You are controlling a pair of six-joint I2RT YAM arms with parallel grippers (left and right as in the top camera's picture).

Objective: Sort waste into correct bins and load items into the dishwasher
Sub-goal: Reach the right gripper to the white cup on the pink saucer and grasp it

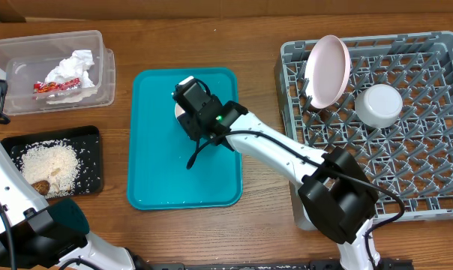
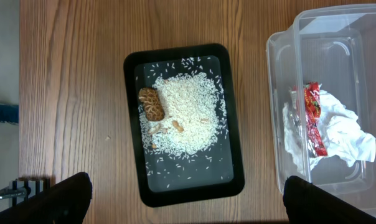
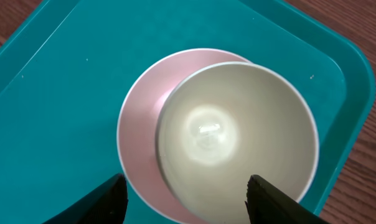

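From above, the right pincer (image 1: 187, 96) hangs over the upper part of the flat teal plastic tray (image 1: 155, 165) and hides most of what lies beneath it. On the wooden counter (image 1: 256, 30) to the right, the large grey pegged plastic dish rack (image 1: 421, 172) holds a pale pink round plate (image 1: 328, 69) standing on edge and a small white cup (image 1: 379, 103).

The left wrist view looks straight down. The left pincer (image 2: 200, 199) is spread wide with nothing between its fingers. It hovers over the shallow black rectangular tray (image 2: 238, 124), which holds loose white rice (image 2: 188, 112) and a brown lump (image 2: 152, 102). Just beside the tray, the clear plastic rectangular tub (image 2: 281, 93) holds the crumpled white paper napkin (image 2: 347, 134) and the red-and-white wrapper (image 2: 314, 118).

The right wrist view shows the pale blue-white round bowl (image 3: 238, 137) sitting mouth up on the wider pink dish (image 3: 138, 143), off-centre and near the tray's corner. The pincer's fingers stand apart on either side and grip nothing.

The bowl looks rigid, smooth and glossy, so it is likely light, slippery and breakable. The rim is probably the best hold, with one finger inside the wall and one outside, closing gently. A careless lift could drag or clatter the loose dish underneath.
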